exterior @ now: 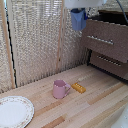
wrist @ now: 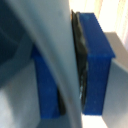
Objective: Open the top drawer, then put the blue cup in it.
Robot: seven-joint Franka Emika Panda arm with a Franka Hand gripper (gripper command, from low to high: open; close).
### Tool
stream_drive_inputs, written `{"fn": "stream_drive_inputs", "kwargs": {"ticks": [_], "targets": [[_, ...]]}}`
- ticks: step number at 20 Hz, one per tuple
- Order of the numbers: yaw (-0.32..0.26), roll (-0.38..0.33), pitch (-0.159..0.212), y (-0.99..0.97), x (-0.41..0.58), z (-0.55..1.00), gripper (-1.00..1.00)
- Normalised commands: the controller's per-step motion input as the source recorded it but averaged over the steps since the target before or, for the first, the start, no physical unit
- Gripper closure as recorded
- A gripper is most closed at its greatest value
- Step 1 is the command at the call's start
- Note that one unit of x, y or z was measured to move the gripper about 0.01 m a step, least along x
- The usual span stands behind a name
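A dark-brown chest fills the far right of the exterior view, its top drawer (exterior: 106, 40) pulled out and tilted forward, the silver bar handle (exterior: 101, 40) running across the front, a second drawer (exterior: 110, 63) shut below it. On the pale wooden table (exterior: 95, 105) sit a patterned plate (exterior: 13, 111) at near left, a pink mug (exterior: 60, 89) and a small yellow block (exterior: 78, 88). The blue cup (exterior: 78, 19) hangs high, just left of the open drawer, upright, its long axis vertical; its handle cannot be made out. The gripper (exterior: 80, 8) pinches the cup's wall, as the wrist view's fingers (wrist: 77, 75) suggest. The carry likely calls for moving rightward, clearing the drawer's front edge before lowering.
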Motion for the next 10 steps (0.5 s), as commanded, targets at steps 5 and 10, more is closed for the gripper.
{"fn": "stream_drive_inputs", "kwargs": {"ticks": [5,10], "targets": [[-0.173,0.02,0.027,-0.42,0.242,0.96,1.0],[-0.091,0.096,0.094,-0.75,-0.11,0.83,1.0]]}}
